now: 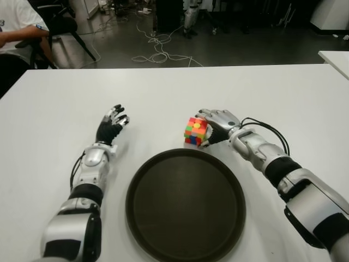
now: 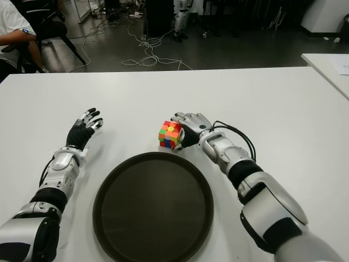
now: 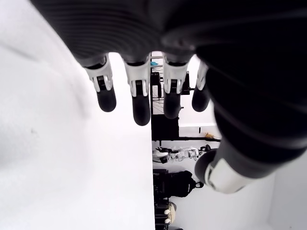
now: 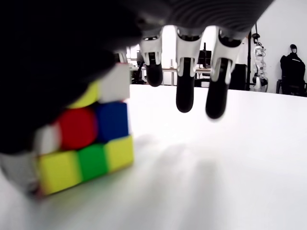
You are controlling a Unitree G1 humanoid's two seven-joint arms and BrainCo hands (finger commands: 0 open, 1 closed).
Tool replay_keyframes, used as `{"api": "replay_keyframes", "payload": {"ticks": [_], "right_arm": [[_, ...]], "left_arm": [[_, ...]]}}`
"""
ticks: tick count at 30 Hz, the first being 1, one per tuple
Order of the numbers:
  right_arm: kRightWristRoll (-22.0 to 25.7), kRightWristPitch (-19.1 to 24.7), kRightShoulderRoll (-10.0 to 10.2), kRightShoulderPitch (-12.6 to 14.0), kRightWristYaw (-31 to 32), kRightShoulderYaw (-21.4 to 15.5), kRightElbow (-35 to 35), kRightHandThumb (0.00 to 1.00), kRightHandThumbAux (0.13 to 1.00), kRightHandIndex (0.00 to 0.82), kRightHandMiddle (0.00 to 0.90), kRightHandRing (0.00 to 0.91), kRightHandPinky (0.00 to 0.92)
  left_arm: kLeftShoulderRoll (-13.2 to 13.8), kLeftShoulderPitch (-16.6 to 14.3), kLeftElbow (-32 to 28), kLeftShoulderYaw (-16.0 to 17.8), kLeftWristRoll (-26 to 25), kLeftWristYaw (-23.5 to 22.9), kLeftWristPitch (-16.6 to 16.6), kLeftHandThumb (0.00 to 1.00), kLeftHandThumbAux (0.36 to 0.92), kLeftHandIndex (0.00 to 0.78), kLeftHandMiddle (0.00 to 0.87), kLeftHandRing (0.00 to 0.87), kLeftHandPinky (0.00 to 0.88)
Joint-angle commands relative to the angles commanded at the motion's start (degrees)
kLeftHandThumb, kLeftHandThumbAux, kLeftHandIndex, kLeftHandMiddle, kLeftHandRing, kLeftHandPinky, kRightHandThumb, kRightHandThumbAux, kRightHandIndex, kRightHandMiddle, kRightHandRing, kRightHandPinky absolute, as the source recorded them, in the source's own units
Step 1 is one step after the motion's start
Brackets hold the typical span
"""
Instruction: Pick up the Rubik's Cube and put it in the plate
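The Rubik's Cube (image 1: 195, 131) stands on the white table (image 1: 163, 93), just beyond the far rim of the dark round plate (image 1: 185, 204). My right hand (image 1: 217, 123) is pressed up against the cube's right side. In the right wrist view its fingers (image 4: 185, 93) stretch out straight over the table, not wrapped around the cube (image 4: 86, 143), which sits by the palm and thumb. My left hand (image 1: 113, 124) shows to the left of the plate with its fingers (image 3: 136, 103) spread and nothing in them. Nothing lies in the plate.
A person (image 1: 16, 27) sits on a chair beyond the table's far left corner. Cables (image 1: 158, 52) trail across the floor behind the table. The corner of another white table (image 1: 335, 57) shows at the far right.
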Motion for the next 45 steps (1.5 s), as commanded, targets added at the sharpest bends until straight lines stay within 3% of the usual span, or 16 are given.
{"api": "replay_keyframes", "payload": {"ticks": [3,6,9,45], "right_arm": [[0.15,-0.06,0.15,-0.06,-0.56,-0.14,0.35,0.543,0.695,0.364,0.434,0.468,0.459],[0.22,-0.09,0.19,-0.01,-2.20,-0.39,0.60,0.644,0.709,0.404,0.501,0.518,0.495],[0.10,-0.04,0.21,0.00,-3.32,-0.35,0.72,0.679,0.714,0.418,0.529,0.537,0.503],[0.93,-0.13,0.54,-0.11,-5.35,-1.30,1.49,0.700,0.715,0.425,0.531,0.541,0.507]], "left_arm": [[0.03,-0.09,0.12,-0.02,0.02,-0.06,0.08,0.235,0.694,0.055,0.123,0.109,0.081],[0.09,-0.39,0.61,0.05,-0.01,-0.09,0.34,0.235,0.695,0.060,0.127,0.112,0.081],[0.15,-0.52,0.83,0.08,-0.06,-0.25,0.40,0.233,0.695,0.060,0.128,0.112,0.077],[0.14,-0.69,0.87,0.17,0.09,0.10,0.78,0.241,0.695,0.060,0.123,0.112,0.080]]}}
